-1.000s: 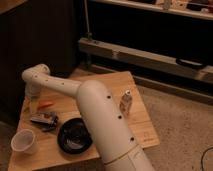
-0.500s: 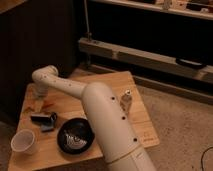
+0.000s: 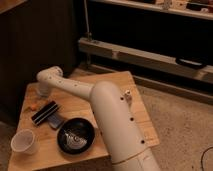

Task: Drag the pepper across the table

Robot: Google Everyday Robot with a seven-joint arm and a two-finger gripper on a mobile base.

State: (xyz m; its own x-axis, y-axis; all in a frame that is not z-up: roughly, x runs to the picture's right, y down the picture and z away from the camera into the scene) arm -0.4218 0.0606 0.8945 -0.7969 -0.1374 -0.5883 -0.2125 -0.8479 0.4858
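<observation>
The tool hangs below the arm's bent wrist over the far left part of the surface, low above the planks; from here I cannot tell whether it is open or closed, nor whether it touches anything. Just beside it, toward the left edge, lies the pepper, a small orange sliver on the wood with only a narrow strip of plank between it and the drop. On its near right sits a black box, with a small grey thing against the box's near end. Nearer the front, a black bowl and a white cup crowd the left corner. The white arm crosses the middle on a slant. Beyond it the wood runs bare toward the far edge and the right corner, apart from a small pale object by the arm.
</observation>
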